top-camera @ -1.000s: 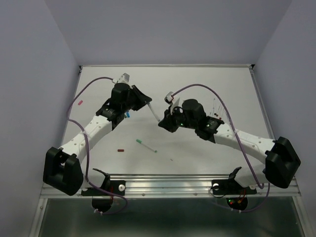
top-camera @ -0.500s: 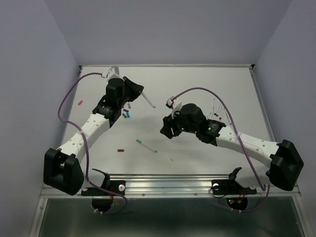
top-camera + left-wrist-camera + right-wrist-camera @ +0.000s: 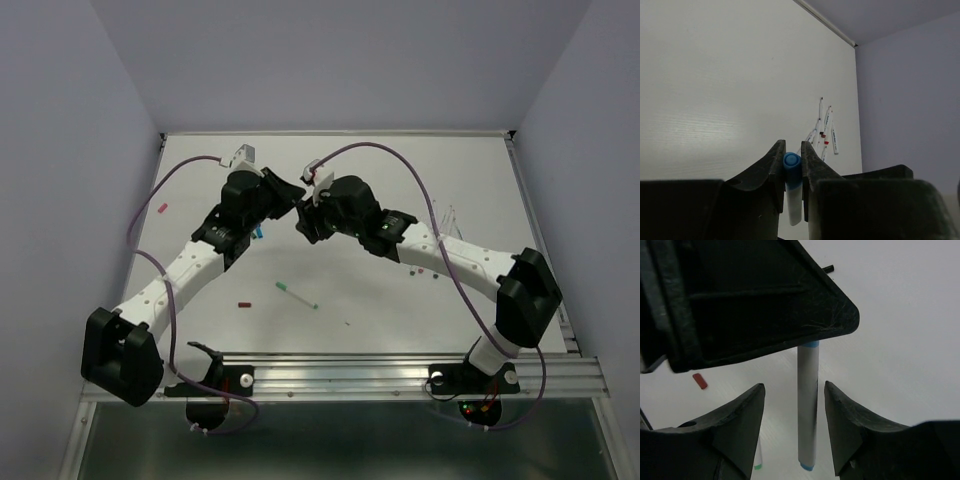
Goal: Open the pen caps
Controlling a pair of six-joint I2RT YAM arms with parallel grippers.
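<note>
Roughly midway, I judge: left gripper [image 3: 792, 145] clamped on the blue pen cap [image 3: 791, 161], still seated on its white barrel [image 3: 808, 400], which runs between the right gripper's [image 3: 794, 387] parted fingers, ungripped; loose red cap [image 3: 700, 381] beside them, green-ended pen [image 3: 297, 296] waiting.

Soft, even light falls from above on the white surface [image 3: 390, 305], with faint shadows; wrist views show dark, slightly blurred foregrounds.

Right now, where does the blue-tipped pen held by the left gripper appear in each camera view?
Top external: hidden where left gripper meets right gripper.
Left wrist: blue-tipped pen clamped at bottom centre.
Right wrist: pen at centre, between open jaws.
Shared landmark: the left gripper.
</note>
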